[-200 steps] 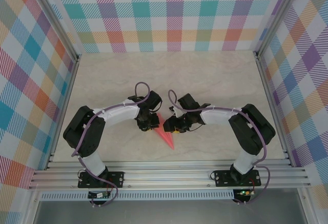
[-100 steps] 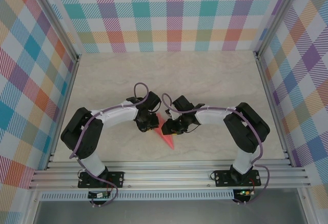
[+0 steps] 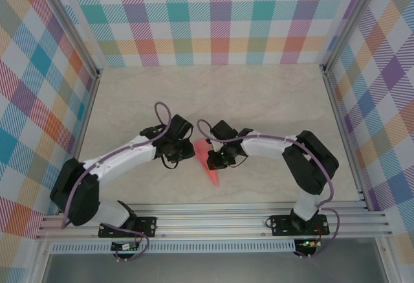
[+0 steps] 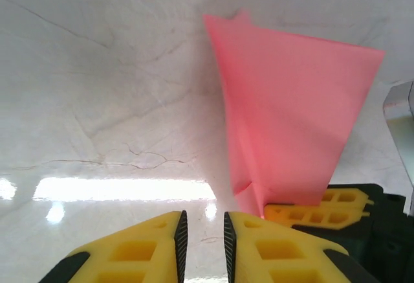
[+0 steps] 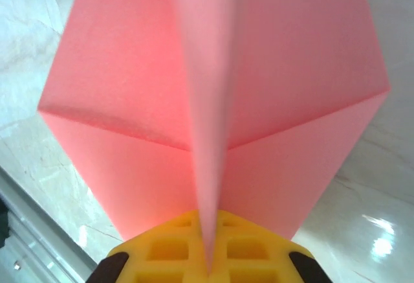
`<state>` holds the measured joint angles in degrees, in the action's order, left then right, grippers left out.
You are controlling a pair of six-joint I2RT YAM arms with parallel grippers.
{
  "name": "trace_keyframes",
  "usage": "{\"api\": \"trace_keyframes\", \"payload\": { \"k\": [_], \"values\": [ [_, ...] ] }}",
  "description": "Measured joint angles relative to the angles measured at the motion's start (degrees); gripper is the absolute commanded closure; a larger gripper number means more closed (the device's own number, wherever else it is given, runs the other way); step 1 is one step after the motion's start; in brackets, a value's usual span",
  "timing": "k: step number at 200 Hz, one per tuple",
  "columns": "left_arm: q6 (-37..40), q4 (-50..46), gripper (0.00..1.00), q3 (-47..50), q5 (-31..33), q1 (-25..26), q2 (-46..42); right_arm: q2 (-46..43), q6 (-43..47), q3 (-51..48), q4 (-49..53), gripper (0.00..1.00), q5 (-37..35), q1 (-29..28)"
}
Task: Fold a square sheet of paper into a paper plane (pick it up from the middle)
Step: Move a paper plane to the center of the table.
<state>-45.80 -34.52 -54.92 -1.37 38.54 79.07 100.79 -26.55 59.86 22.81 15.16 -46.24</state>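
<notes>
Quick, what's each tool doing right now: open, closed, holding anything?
Left tool: slightly open, nothing between its fingers.
Right tool: closed on the paper plane, pinching its centre fold.

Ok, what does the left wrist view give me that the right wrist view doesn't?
Left wrist: the left fingers narrowly parted and empty, lifting away from the salmon-pink paper plane, whose near end sits in the right fingers. Right wrist: the plane's centre ridge clamped between the right fingers, with a wing spread to either side. Both: the plane and the pale marbled table.
</notes>
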Motion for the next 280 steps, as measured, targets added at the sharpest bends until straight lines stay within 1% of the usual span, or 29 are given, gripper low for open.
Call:
{"api": "trace_keyframes", "payload": {
  "k": [19, 39, 54, 80, 110, 162, 173, 187, 204, 228, 238, 270, 280],
  "values": [
    [-0.24, -0.37, 0.72, 0.81, 3.52, -0.35, -5.70, -2.03, -1.14, 4.52, 5.29, 0.98, -8.41, -0.02],
    [-0.83, -0.37, 0.71, 2.56, 6.01, -1.84, -10.29, -1.27, -2.80, 11.39, 10.86, 0.98, -16.46, 0.39],
    [-1.38, -0.50, 0.71, 4.48, 7.06, -3.58, -12.22, 1.77, -4.22, 17.51, 14.80, 0.97, -20.72, 1.01],
    [-2.03, -1.46, 0.71, 6.69, 7.52, -5.29, -12.90, 9.81, -6.01, 26.14, 19.52, 0.97, -24.70, 1.90],
    [-2.69, -1.60, 0.70, 7.93, 7.63, -5.62, -14.60, 16.59, -7.78, 29.31, 22.60, 0.95, -25.99, 2.80],
    [-2.89, -1.55, 0.70, 8.83, 8.11, -6.73, -17.00, 20.50, -9.07, 30.99, 24.70, 0.92, -25.99, 3.08],
    [-2.89, -1.57, 0.70, 9.01, 8.11, -6.82, -17.00, 20.94, -9.16, 31.23, 24.72, 0.88, -25.86, 3.08],
    [-2.89, -1.57, 0.69, 9.05, 8.11, -6.84, -17.00, 21.31, -9.55, 31.50, 24.79, 0.87, -25.83, 3.13],
    [-2.89, -1.57, 0.68, 9.05, 8.11, -6.86, -17.03, 21.49, -10.25, 31.50, 24.83, 0.78, -25.88, 3.13],
    [-2.89, -1.55, 0.68, 9.05, 8.07, -6.88, -17.00, 21.55, -10.60, 31.50, 25.00, 0.73, -26.08, 3.34],
    [-2.89, -1.55, 0.68, 9.05, 8.07, -6.88, -17.00, 21.55, -10.71, 31.50, 25.11, 0.68, -26.10, 3.45],
    [-2.89, -1.55, 0.68, 9.05, 8.11, -6.88, -17.00, 21.59, -11.23, 31.04, 24.65, 0.65, -25.79, 3.58],
    [-2.89, -1.55, 0.68, 9.05, 8.11, -6.88, -17.00, 21.57, -11.34, 30.88, 24.44, 0.60, -25.81, 3.67]
  ]
}}
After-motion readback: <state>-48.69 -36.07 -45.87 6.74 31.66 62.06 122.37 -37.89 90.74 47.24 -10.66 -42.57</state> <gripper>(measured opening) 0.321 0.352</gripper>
